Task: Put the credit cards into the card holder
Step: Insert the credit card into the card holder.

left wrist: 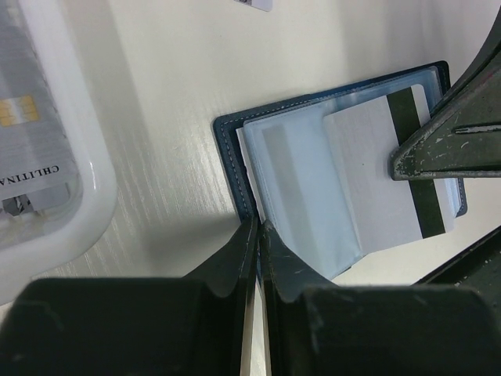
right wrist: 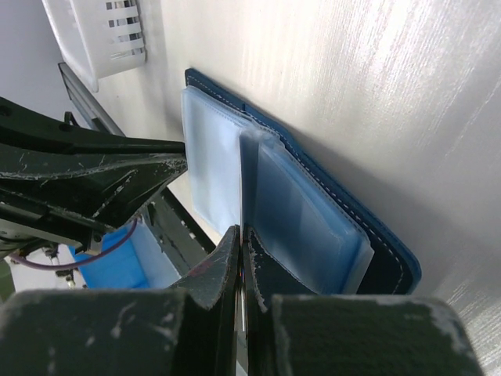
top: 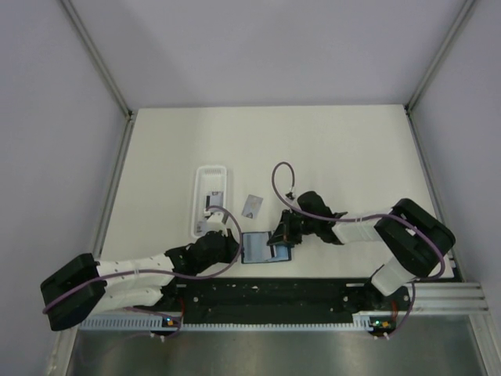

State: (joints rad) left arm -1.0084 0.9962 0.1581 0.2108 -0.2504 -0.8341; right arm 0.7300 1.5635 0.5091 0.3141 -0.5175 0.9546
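The navy card holder [top: 257, 249] lies open near the table's front edge, its clear blue sleeves fanned up [left wrist: 301, 196]. My left gripper [left wrist: 259, 227] is shut on the holder's left cover edge [left wrist: 233, 149]. A grey credit card [left wrist: 376, 180] with a black stripe lies partly in a sleeve, and my right gripper [right wrist: 243, 231] is shut on its outer end, seen edge-on in the right wrist view beside the holder [right wrist: 383, 262]. From above, the left gripper [top: 237, 244] and the right gripper [top: 279, 239] flank the holder. Another credit card [top: 251, 206] lies loose behind it.
A long white tray [top: 210, 200] stands left of the holder with more cards in it [left wrist: 31, 141]; its rim [left wrist: 86, 227] is close beside my left fingers. The black base rail [top: 266, 294] runs just in front of the holder.
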